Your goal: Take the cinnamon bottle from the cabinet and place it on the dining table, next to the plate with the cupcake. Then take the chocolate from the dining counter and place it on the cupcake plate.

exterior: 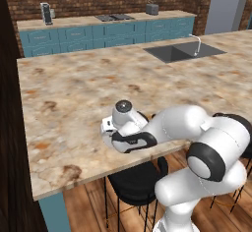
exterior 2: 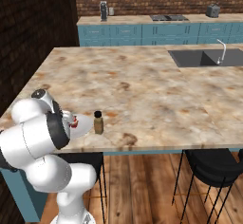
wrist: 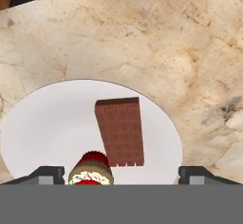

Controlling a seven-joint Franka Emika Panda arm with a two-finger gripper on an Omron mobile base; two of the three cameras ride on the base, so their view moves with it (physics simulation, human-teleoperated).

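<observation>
In the hand view, the brown chocolate bar [wrist: 119,132] lies flat on the white plate [wrist: 42,123], just beside the cupcake [wrist: 91,170] with its red and white top. My gripper [wrist: 121,174] hangs above the plate, open wide, with both fingertips [wrist: 47,173] apart from the chocolate and the cupcake below, between them. In the right base view the small brown cinnamon bottle [exterior 2: 98,122] stands upright on the marble counter, right next to the plate [exterior 2: 83,125], which my arm partly hides. In the left base view my hand [exterior: 123,128] covers the plate near the counter's front edge.
A sink with a faucet [exterior: 184,50] is set in the counter's far right. Black stools [exterior: 135,184] stand under the front edge [exterior 2: 166,148]. The back counter [exterior 2: 156,19] carries a stove, a toaster [exterior 2: 213,10] and a dark appliance [exterior 2: 103,10].
</observation>
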